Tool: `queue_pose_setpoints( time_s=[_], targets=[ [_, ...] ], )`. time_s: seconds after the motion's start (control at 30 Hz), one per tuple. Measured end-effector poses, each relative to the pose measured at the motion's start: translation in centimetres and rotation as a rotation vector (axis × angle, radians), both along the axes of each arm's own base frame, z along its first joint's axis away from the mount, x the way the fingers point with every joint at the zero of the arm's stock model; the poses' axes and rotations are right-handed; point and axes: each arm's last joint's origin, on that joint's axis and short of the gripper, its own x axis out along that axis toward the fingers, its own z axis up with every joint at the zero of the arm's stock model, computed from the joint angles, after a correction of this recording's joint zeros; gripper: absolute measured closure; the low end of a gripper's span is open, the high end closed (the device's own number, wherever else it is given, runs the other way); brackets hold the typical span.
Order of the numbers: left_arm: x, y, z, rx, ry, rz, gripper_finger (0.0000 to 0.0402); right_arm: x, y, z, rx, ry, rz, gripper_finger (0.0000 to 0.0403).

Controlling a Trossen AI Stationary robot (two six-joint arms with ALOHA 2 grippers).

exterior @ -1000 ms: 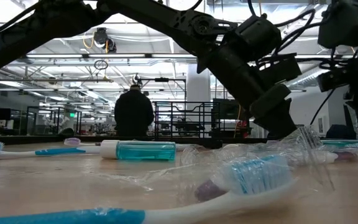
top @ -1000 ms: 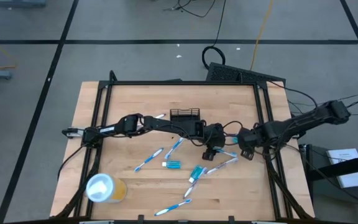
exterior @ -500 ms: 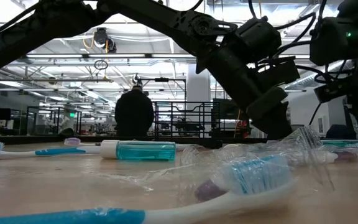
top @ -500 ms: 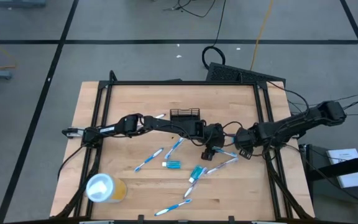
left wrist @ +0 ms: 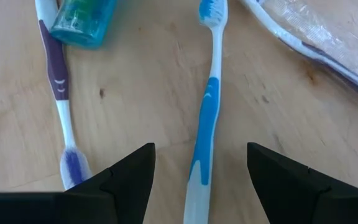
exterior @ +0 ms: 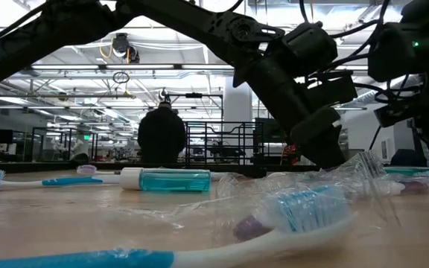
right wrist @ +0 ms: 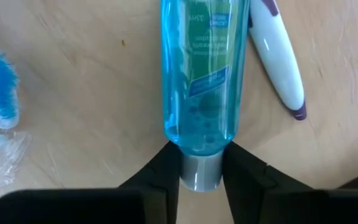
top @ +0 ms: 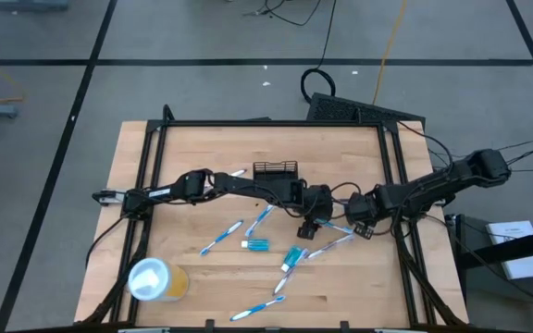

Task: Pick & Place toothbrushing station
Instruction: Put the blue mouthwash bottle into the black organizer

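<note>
The toothbrushing station (top: 276, 169), a small black wire-mesh holder, stands on the table's far middle, and neither gripper touches it. My left gripper (top: 311, 228) hovers open over a blue-and-white toothbrush (left wrist: 206, 112), whose handle lies between the fingers without touching them. My right gripper (top: 353, 227), just to the right of it, is shut on a clear blue bottle (right wrist: 201, 68) that lies on the wood. My right gripper pinches the bottle's silver cap (right wrist: 199, 173) between its two fingers, one on each side. The fingers come down from above, across the bottle at its cap end. The bottle lies flat on the table.
Several toothbrushes are scattered over the middle of the table, one in a clear wrapper (left wrist: 316, 37). A purple-and-white brush (left wrist: 58, 93) and a small teal bottle (top: 256, 244) lie near my left gripper. A yellow cup with a white lid (top: 154, 279) stands near left.
My right gripper has moved a little toward the table's left, closer to my left gripper.
</note>
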Motion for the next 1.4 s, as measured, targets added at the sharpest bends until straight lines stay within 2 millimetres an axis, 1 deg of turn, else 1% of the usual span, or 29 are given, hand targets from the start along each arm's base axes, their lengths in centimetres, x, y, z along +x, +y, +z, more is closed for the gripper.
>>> queue_pose_setpoints(
  time_s=[0.17, 0.4, 0.5, 0.53, 0.6, 0.63, 0.73, 0.77, 0.83, 1.0, 1.1, 1.27, 1.4],
  targets=[
    [-0.1, 0.0, 0.2, 0.037, 0.007, 0.026, 0.0144, 0.0, 0.5, 0.0, -0.007, -0.014, 0.006, 0.0322],
    [-0.7, -0.4, 1.7, 0.062, 0.03, 0.037, 0.0144, -0.3, 1.6, -0.1, -0.075, -0.046, 0.023, 0.0322],
    [-1.3, -1.3, 3.2, 0.078, 0.044, 0.03, 0.0144, -0.2, 2.1, 0.0, -0.094, -0.082, 0.032, 0.0322],
    [-1.5, -1.7, 4.0, 0.09, 0.034, 0.031, 0.0144, -0.1, 2.3, 0.1, -0.102, -0.099, 0.04, 0.0322],
    [-2.1, -2.4, 4.9, 0.122, 0.065, 0.034, 0.0144, 0.3, 2.8, 0.6, -0.097, -0.138, 0.053, 0.0322],
    [-2.5, -2.9, 5.6, 0.144, 0.071, 0.039, 0.0144, 0.5, 3.0, 0.8, -0.097, -0.152, 0.062, 0.0322],
    [-3.7, -4.1, 6.7, 0.209, 0.132, 0.045, 0.0144, 0.9, 3.5, 1.7, -0.122, -0.187, 0.086, 0.0322],
    [-4.0, -4.5, 6.7, 0.225, 0.155, 0.043, 0.0144, 1.1, 3.6, 2.0, -0.129, -0.199, 0.095, 0.0322],
    [-4.6, -4.9, 7.4, 0.239, 0.174, 0.049, 0.0144, 1.5, 3.7, 2.4, -0.136, -0.219, 0.114, 0.0322],
    [-5.7, -5.5, 7.6, 0.261, 0.259, 0.059, 0.0144, 2.9, 3.9, 2.6, -0.136, -0.274, 0.191, 0.0322],
    [-6.0, -5.2, 7.4, 0.27, 0.302, 0.084, 0.0144, 4.3, 4.0, 2.4, -0.137, -0.299, 0.24, 0.0322],
    [-7.1, -4.8, 7.1, 0.319, 0.408, 0.128, 0.0144, 6.6, 4.3, 1.8, -0.16, -0.281, 0.315, 0.0322],
    [-8.0, -4.1, 7.3, 0.346, 0.491, 0.176, 0.0144, 7.8, 4.6, 2.0, -0.208, -0.281, 0.35, 0.0322]
  ],
)
